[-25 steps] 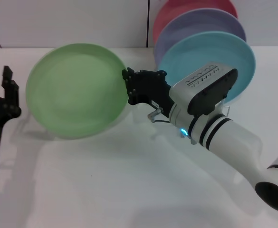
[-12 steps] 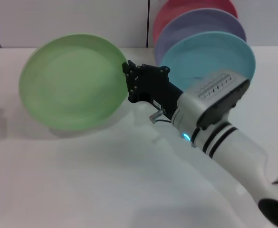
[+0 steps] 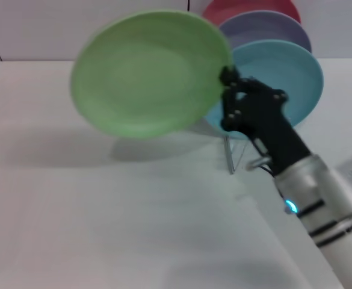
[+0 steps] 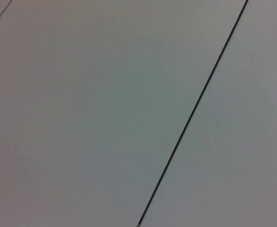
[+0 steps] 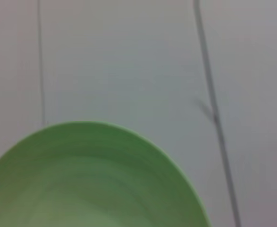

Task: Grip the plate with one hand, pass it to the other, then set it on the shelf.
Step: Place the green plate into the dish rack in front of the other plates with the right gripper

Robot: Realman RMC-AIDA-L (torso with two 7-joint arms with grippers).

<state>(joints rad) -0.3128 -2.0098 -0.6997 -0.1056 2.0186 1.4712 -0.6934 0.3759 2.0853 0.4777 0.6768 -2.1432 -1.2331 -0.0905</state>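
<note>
The light-green plate is held up in the air, tilted, above the white table's back middle. My right gripper is shut on the plate's right rim, its black wrist reaching up from the lower right. The plate also fills the lower part of the right wrist view. The silver wire shelf shows only as thin wires below the gripper, mostly hidden by the plates on it. My left gripper is out of the head view; the left wrist view shows only a plain surface with a dark seam.
A turquoise-blue plate, a purple plate and a red plate stand upright in a row at the back right, just behind my right gripper. The white table stretches across the front and left.
My right arm has lifted the green plate up and to the right, toward the standing plates. My left arm, seen at the left edge a second ago, has left the head view.
</note>
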